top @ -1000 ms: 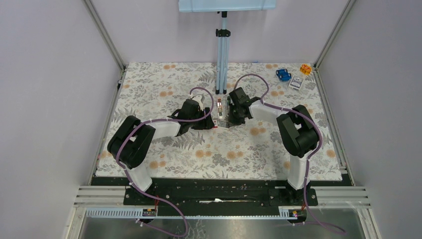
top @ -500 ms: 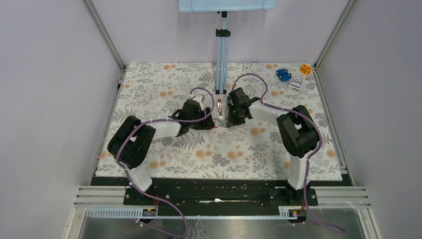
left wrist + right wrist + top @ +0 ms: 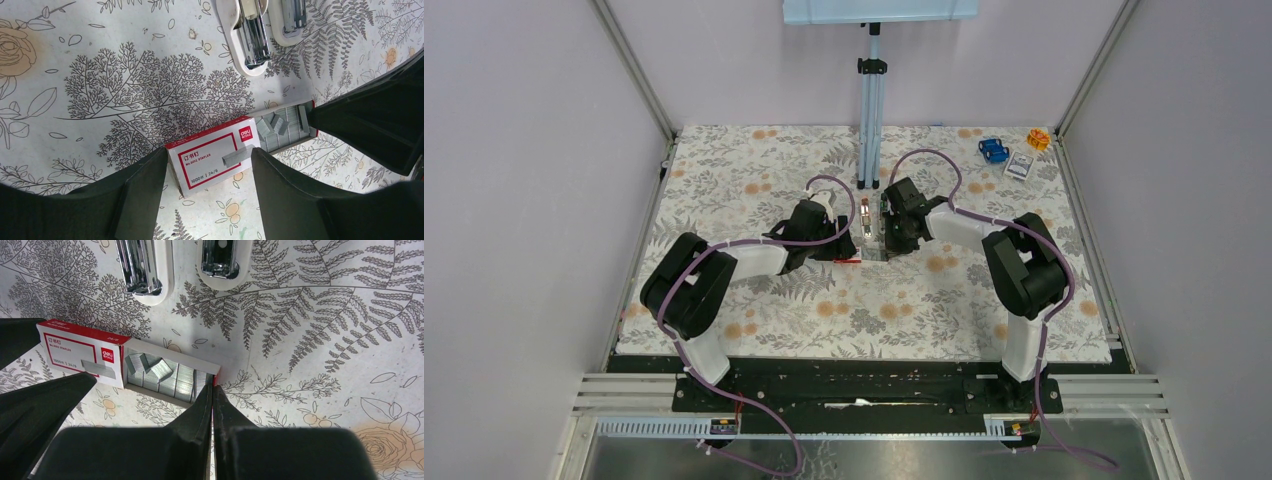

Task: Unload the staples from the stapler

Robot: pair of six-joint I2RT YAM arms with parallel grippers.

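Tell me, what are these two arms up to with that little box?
They are working on a staple box beside a stapler, which lies opened flat on the flowered table cover. Loose staple strips sit in the pulled-out tray of the red and white staple box. The left fingers straddle the box's sleeve; whether they squeeze it is unclear. The right fingers are shut, their tips at the tray's far end.

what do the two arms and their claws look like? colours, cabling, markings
Both alike: left arm and right arm have bulky black joint housings with white links between, each trailed by a looping purple cable. The left claw and right claw have matte black wedge-shaped fingers. No markings visible.
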